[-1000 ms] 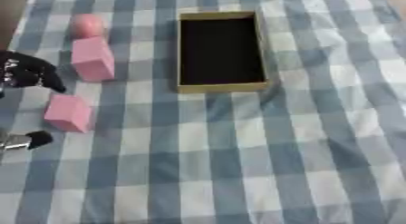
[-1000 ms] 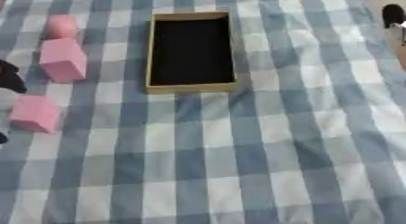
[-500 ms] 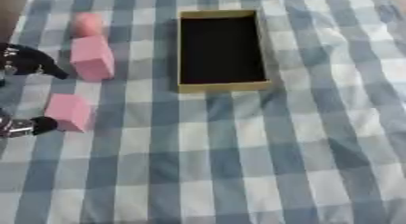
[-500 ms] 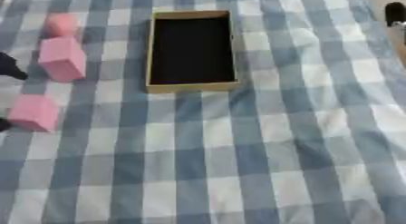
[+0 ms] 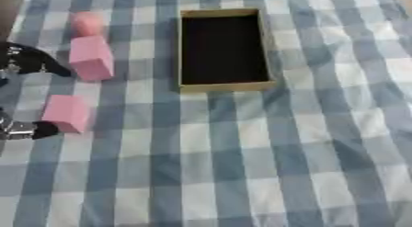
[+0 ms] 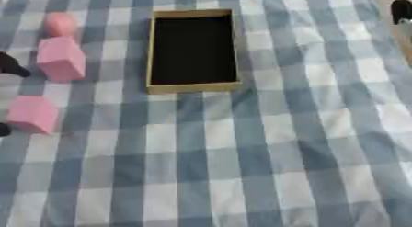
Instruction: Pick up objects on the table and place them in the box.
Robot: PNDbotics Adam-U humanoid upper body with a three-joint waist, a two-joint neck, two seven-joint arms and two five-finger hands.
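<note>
Plainly unmarked: two pink blocks (image 5: 90,57) and a pink ball left of the empty box (image 5: 223,86).

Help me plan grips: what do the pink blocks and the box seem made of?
Pink blocks: probably foam or painted wood; matte, no shine. Box: likely cardboard, judging by its thin tan walls and dark matte inside.

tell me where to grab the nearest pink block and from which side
Probably across the two flat side faces of the nearest pink foam-like block, coming down from above. It lies flat on the blue checked cloth with bare cloth around it. The left hand is already beside its left edge, so it is closest.
</note>
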